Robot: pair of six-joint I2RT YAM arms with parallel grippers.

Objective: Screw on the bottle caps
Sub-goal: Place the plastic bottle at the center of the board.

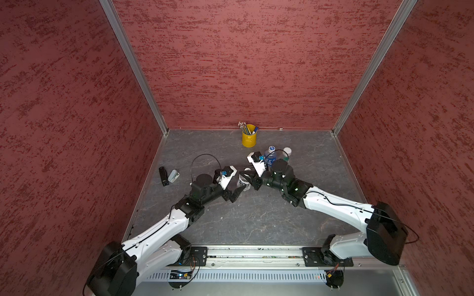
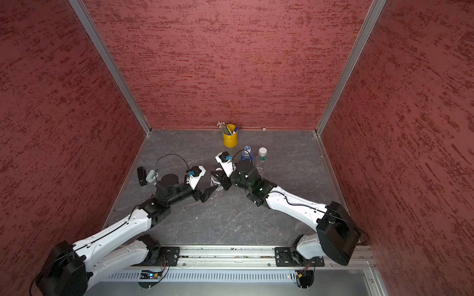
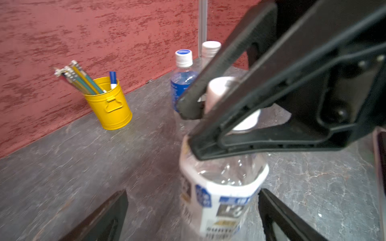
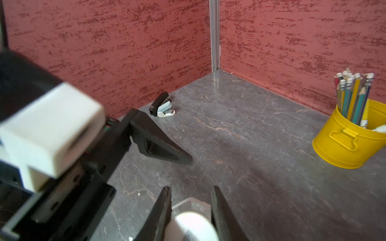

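Nearest you, the left gripper [image 3: 192, 191] stands with its jaws wide apart, one finger on each side of the white-labelled bottle [image 3: 223, 200], high on its body. As far as its wrist view shows, it touches neither side. The bottle stands upright on the tabletop [image 1: 256, 217] between the two arms, long axis vertical, with nothing steadying its body. Straight above it, the right gripper [image 4: 191, 188], angled in from the right, looks clamped on the white cap [image 4: 192, 227]; the cap fills the gap between the fingers in the right wrist view. Your next move turns on this: the cap is directly over the neck in the right arm's grip, and the left arm is the nearer one to the bottle's body. Judgement: close the left jaws on the body before any twist, or the bottle may spin with the cap. Hard to read: a right finger crosses the neck, so you cannot tell whether the cap sits on the thread or how far it is turned. Both wrist views blur up close. Farther back, the blue-labelled bottle [image 3: 181, 87] wears its blue-and-white cap [image 3: 183, 57]. The clear bottle [image 2: 261, 161] beside it wears a ribbed white cap [image 3: 211, 47]. Both look capped, tightness unknown. Farthest is the yellow pencil cup [image 3: 108, 104] by the back wall; a stapler [image 4: 165, 108] lies well off to the left.
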